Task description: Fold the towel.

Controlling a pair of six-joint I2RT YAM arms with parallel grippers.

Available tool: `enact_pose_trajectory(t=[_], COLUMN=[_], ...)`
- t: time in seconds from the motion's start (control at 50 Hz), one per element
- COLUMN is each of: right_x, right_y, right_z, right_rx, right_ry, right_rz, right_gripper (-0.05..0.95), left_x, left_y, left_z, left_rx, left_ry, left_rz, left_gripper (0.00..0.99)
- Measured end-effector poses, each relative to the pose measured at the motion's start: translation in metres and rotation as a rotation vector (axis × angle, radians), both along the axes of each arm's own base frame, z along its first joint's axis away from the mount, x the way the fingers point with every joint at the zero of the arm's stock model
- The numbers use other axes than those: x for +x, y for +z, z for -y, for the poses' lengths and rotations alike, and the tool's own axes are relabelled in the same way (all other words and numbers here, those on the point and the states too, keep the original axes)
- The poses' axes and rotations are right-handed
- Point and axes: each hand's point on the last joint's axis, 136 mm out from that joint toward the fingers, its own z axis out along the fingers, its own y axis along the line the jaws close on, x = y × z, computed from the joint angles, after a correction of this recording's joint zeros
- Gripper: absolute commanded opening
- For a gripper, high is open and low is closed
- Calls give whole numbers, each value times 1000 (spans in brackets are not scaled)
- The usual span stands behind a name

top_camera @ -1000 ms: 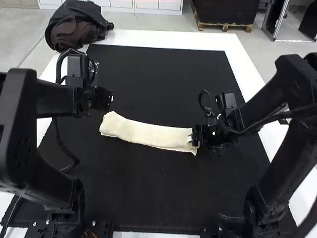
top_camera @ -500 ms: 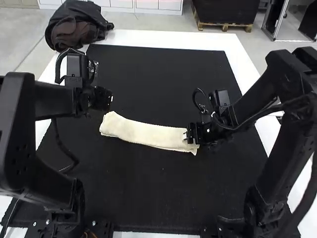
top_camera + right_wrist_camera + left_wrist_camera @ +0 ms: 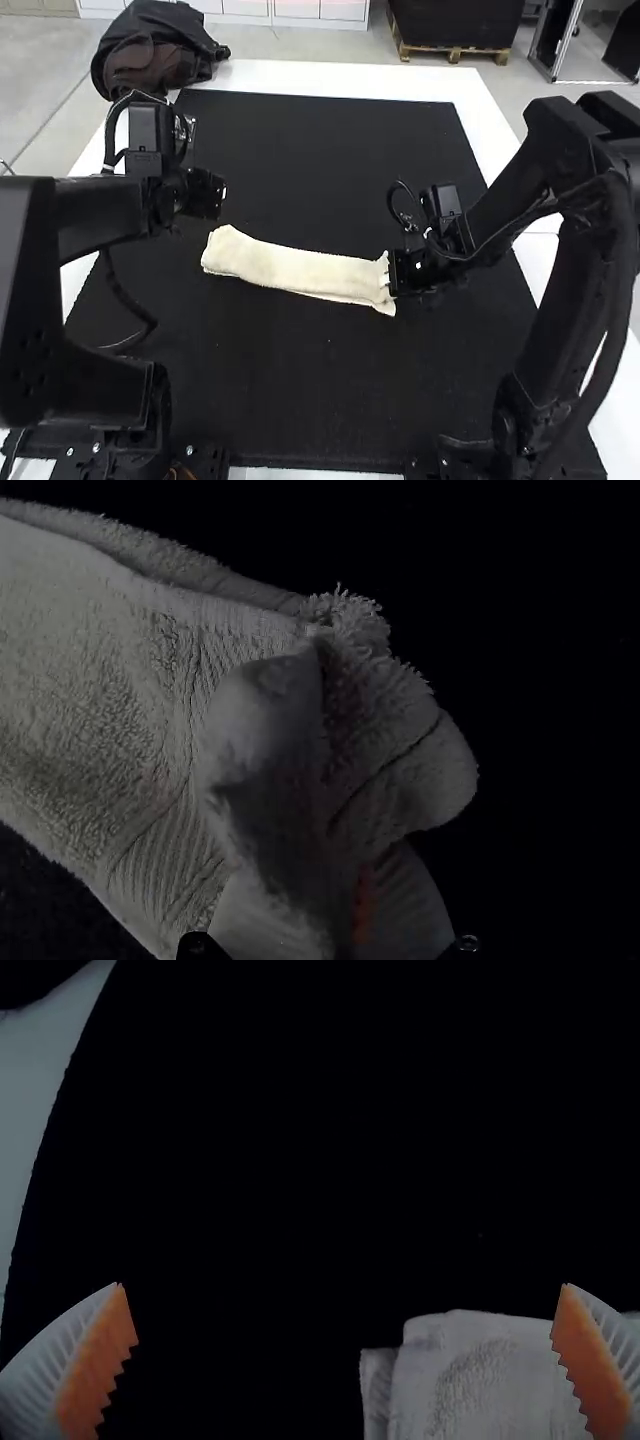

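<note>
Since the earlier frames, right gripper (image 3: 392,274) first eased inward over the near end of the towel (image 3: 298,271), then drew slightly back out; that end is now gathered up at its fingers, where it had lain flatter. Left gripper (image 3: 219,194) shifted only a little, its arm swinging slightly outward.

Towel lies as a long, narrow strip, layers stacked, on the black mat (image 3: 300,400) over the white worktop (image 3: 340,80), running from the right gripper's fingers to just beside the left gripper. Right fingers (image 3: 412,905) are pinching the towel's end, cloth bunched and creased between and around them. Left fingers are spread wide, nothing pinched; the strip's other end, layered edges showing, sits near one orange pad (image 3: 590,1360), contact can't be told.

Step in hand: looks like lengthwise folding is done and the crosswise fold is starting, right end just grasped. Next move likely calls for lifting that end clear of the mat and carrying it over toward the left fingers, then laying it down with edges matched. Grip should take all layers; whether it does can't be told. Bunching could leave a crooked fold, so keep the end level.
</note>
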Motion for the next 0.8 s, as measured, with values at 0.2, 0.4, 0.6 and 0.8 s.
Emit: enact_pose_trajectory(t=[0.2,0.4,0.6,0.8], right_x=[-3,-4,5,15], right_y=[2,38,79,102], right_z=[-2,-2,-7,-24], right_rx=[6,38,76,118], right_ry=[11,15,17,34], right_rz=[-29,17,93,126], right_gripper=[-25,-25,-25,-25], left_x=[-2,-4,-4,-4], left_y=[2,9,9,10], left_z=[0,-2,-4,-6], left_rx=[0,1,-11,-17], left_ry=[4,15,32,53], left_rz=[0,20,19,26], left_gripper=[970,970,970,970])
